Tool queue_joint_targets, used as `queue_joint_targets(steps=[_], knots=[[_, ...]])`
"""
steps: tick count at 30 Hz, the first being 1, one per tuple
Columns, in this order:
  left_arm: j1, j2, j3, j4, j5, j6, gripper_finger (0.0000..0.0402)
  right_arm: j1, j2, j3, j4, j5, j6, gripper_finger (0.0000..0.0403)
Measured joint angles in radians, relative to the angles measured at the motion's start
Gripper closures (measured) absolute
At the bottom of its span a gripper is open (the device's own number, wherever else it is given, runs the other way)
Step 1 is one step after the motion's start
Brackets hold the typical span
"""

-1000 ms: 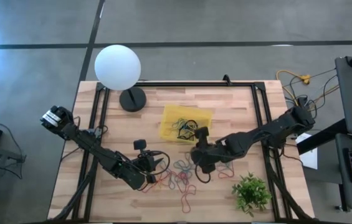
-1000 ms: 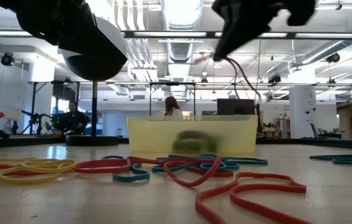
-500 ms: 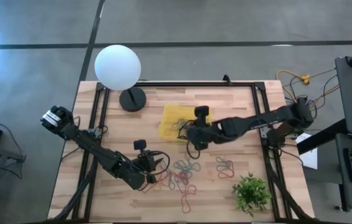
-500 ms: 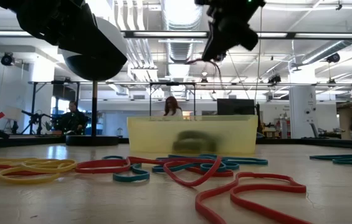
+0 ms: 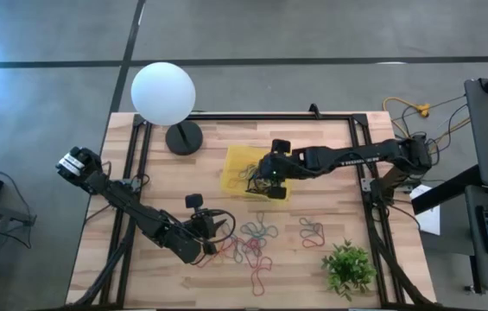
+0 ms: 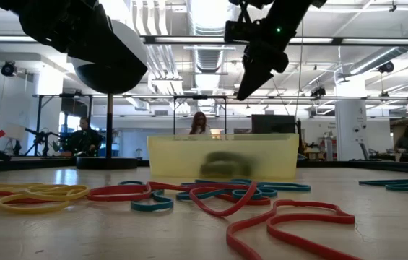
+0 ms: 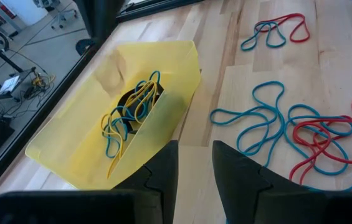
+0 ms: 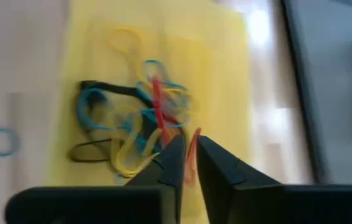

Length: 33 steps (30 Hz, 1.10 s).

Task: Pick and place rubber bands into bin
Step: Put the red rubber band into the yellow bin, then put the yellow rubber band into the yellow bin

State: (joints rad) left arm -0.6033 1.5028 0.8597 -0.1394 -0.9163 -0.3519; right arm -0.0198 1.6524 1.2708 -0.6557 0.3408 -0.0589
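High view: right tool (image 5: pixel 267 179) hovers inside bin (image 5: pixel 237 159) edges, pinching red rubber band (image 8: pixel 190 155).

I hold the right gripper (image 5: pixel 267 177) above the translucent yellow plastic bin (image 5: pixel 288 160) at mid-tabletop; loose thin rubber bands (image 5: pixel 259 231) lie toward the near edge, beside the left gripper (image 5: pixel 219 235).

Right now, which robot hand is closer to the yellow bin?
The right. The right gripper hangs over the bin with a red rubber band between its fingers. The left gripper sits farther off, beside the loose bands on the table.
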Motion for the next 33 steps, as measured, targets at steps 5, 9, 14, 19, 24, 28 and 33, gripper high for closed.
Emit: queue_joint_targets(steps=[5,9,14,19,24,28,33], knots=[[0.0,0.0,0.0,0.0,0.0,0.0,0.0318,-0.003,0.0,-0.024,0.041,-0.04,0.003,0.0303],[0.0,0.0,0.0,-0.009,0.102,0.001,0.0318,0.003,0.0,-0.028,0.043,-0.136,0.008,0.026],[-0.001,0.0,0.0,-0.075,0.38,-0.038,0.0318,0.057,0.0,-0.049,0.063,-0.369,0.006,0.024],[0.0,-0.013,-0.001,-0.2,0.437,-0.199,0.0318,0.159,0.001,-0.082,0.068,-0.378,0.0,0.0242],[0.002,-0.015,0.005,-0.322,0.512,-0.305,0.0318,0.267,0.001,-0.126,0.091,-0.378,0.019,0.0253],[0.002,-0.015,0.029,-0.449,0.598,-0.427,0.0318,0.348,0.001,-0.164,0.147,-0.371,0.048,0.0263],[0.002,-0.014,0.032,-0.508,0.679,-0.518,0.0318,0.423,0.001,-0.205,0.246,-0.367,0.087,0.0275]])
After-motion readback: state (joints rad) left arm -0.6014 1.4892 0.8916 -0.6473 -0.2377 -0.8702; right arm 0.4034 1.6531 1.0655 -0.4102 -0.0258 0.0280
